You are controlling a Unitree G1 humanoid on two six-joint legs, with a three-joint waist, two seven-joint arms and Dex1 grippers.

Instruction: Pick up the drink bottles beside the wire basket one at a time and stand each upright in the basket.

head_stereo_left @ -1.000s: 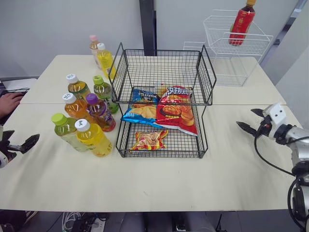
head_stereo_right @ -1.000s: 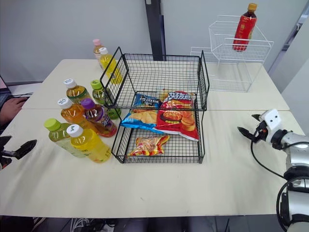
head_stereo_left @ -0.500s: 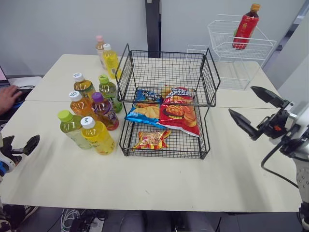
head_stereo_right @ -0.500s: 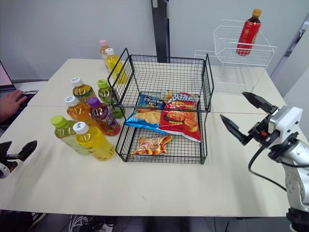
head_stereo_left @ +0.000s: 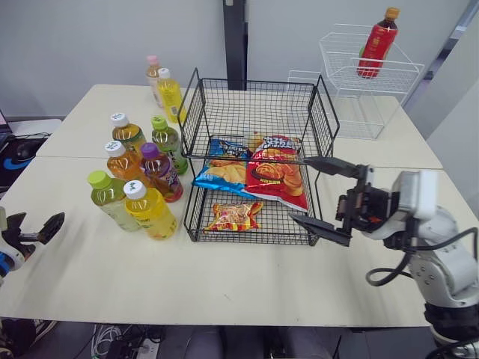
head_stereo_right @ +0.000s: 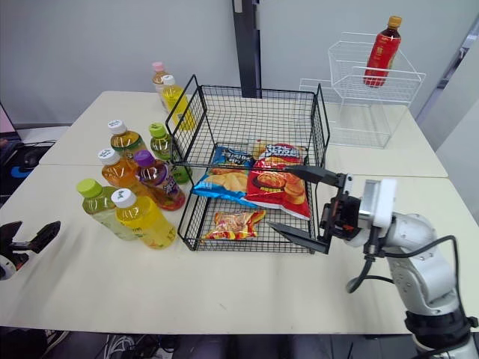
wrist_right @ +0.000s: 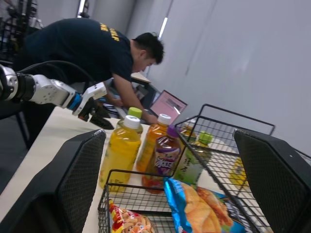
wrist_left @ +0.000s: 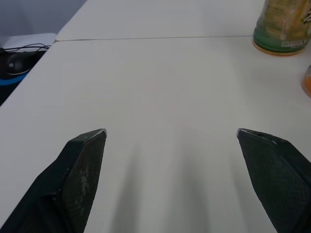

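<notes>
Nearest, my left gripper (head_stereo_left: 34, 224) hovers low over the smooth cream tabletop (head_stereo_left: 247, 284), its black wedge-shaped fingers spread apart and holding nothing. My right gripper (head_stereo_left: 299, 189) hangs by the right front corner of the black wire basket (head_stereo_left: 258, 112), jaws wide and empty. The drink bottles (head_stereo_left: 150, 213) stand clustered on the tabletop just left of the basket. They are clear plastic with white, green and purple caps, and I cannot read their labels. Glossy, crinkled snack bags (head_stereo_left: 273, 176) lie in the lower tier. Farther back, a red bottle (head_stereo_left: 376, 34) stands in a white wire rack (head_stereo_left: 370, 75).
</notes>
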